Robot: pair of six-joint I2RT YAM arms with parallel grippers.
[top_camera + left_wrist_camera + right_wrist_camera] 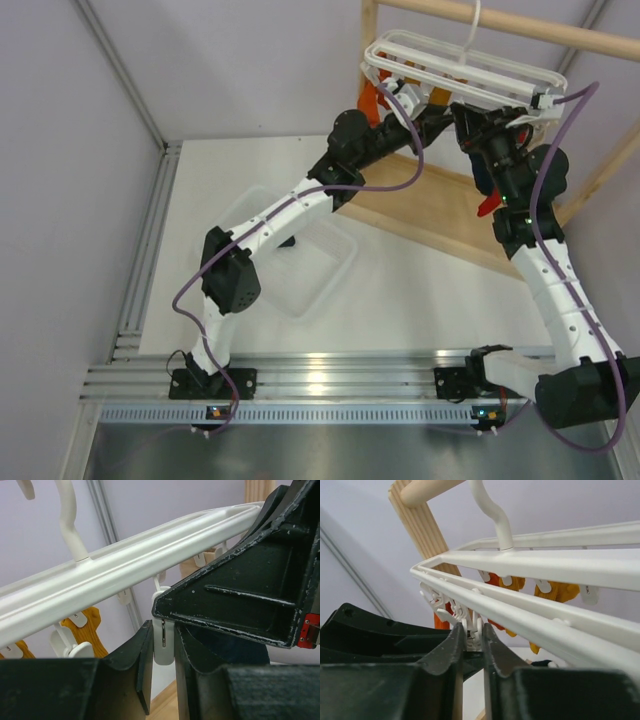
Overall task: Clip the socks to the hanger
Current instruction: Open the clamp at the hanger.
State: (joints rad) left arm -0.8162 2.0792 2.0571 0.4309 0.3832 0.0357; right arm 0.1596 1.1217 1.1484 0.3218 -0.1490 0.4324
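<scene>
The white hanger [460, 68] hangs by its hook from the wooden bar. Both arms reach up beneath it. My left gripper [163, 630] is shut on a small white clip [163, 652] that dangles from the frame [125, 565]. My right gripper [473, 630] is shut on a white clip [473, 622] under the hanger rail [530, 610], and its black body [250, 590] sits right above the left fingers. Whether both hold one clip I cannot tell. A navy sock [480, 178] and a red sock [487, 207] hang beside the right wrist; dark blue fabric [232, 650] shows behind the right finger of my left gripper.
Orange and yellow socks [555, 592] hang from other clips, one orange one [370, 100] at the hanger's left end. The light wooden rack [440, 215] stands under and behind the hanger. A clear plastic bin [300, 250] lies on the table by the left arm.
</scene>
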